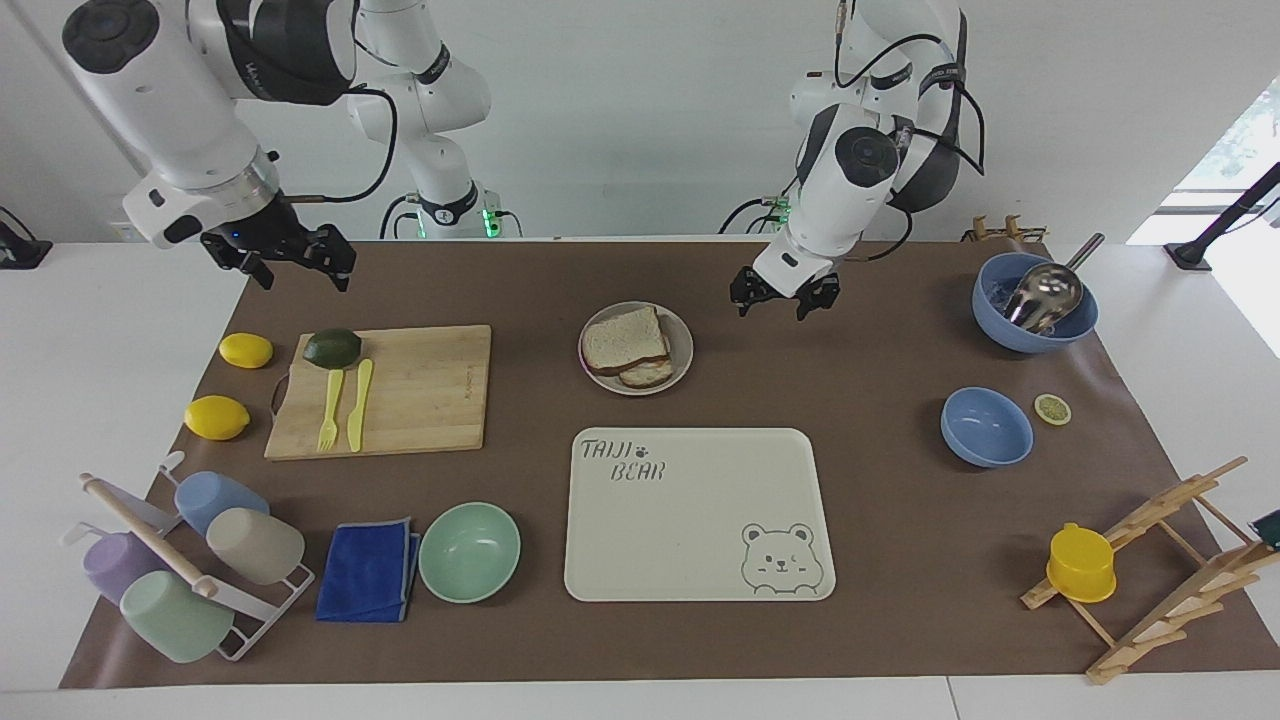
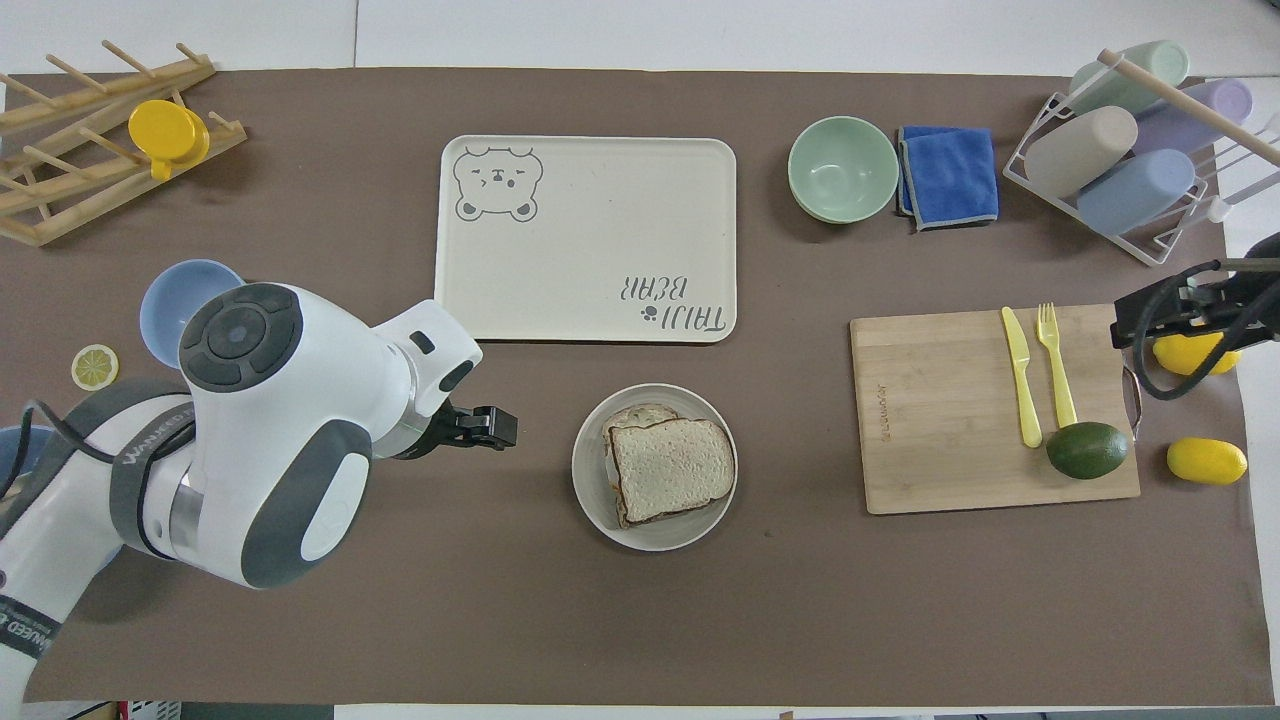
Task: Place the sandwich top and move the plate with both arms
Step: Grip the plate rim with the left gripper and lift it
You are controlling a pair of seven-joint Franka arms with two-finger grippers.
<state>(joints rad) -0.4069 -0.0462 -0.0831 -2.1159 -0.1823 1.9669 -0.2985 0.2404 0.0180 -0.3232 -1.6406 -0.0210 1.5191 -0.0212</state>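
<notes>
The sandwich top [image 1: 625, 340] [image 2: 670, 468], a pale square bread slice with a brown crust, lies flat on the small round plate [image 1: 683, 352] [image 2: 592, 470], over a smaller toasted slice whose edge pokes out. My left gripper [image 1: 783, 305] [image 2: 495, 428] hangs open and empty well above the mat, beside the plate toward the left arm's end. My right gripper [image 1: 300, 275] [image 2: 1130, 322] is open and empty in the air, over the mat's edge by the cutting board, well away from the plate.
A wooden cutting board [image 1: 420, 390] carries an avocado and a yellow fork and knife, with two lemons [image 1: 245, 350] beside it. A cream bear-print tray [image 1: 690, 510] lies farther from the robots than the plate. A mint bowl [image 1: 469, 552], blue bowls [image 1: 986, 426], a cup rack and a wooden rack stand around.
</notes>
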